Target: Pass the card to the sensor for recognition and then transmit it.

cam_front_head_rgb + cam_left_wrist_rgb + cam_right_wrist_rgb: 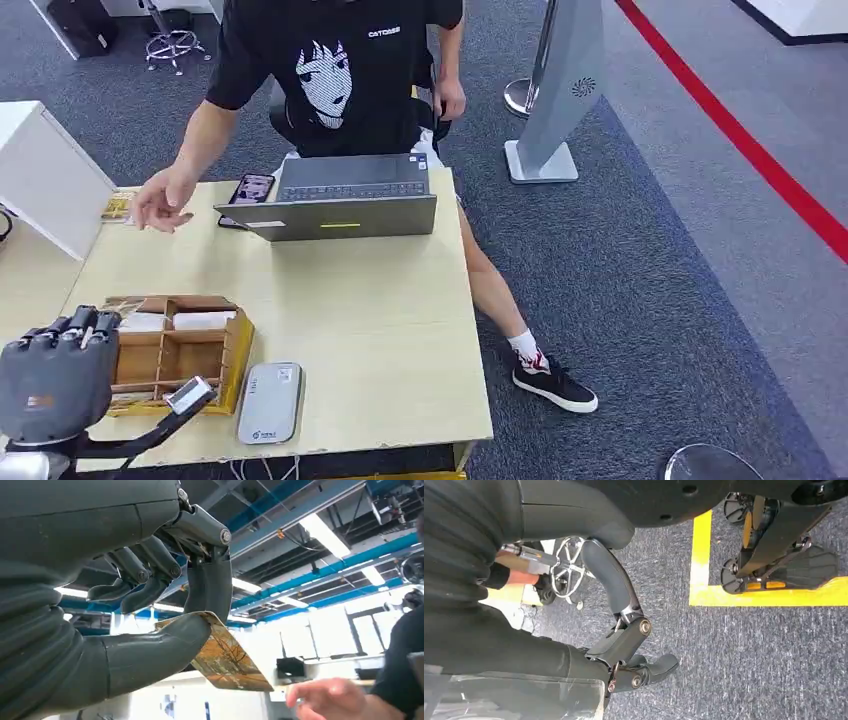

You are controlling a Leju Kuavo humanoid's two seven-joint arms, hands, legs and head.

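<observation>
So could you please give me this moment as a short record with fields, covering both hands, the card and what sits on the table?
left robot hand: raised at the table's near left corner, pinching the card between thumb and fingers
card: yellow-brown printed face, sticking out of the hand
right robot hand: hanging over grey carpet, fingers curled, holding nothing
sensor: flat grey device near the table's front edge, beside the wooden organiser
table: also bears an open laptop and a phone
person: seated behind the laptop, one hand reaching over the table
</observation>
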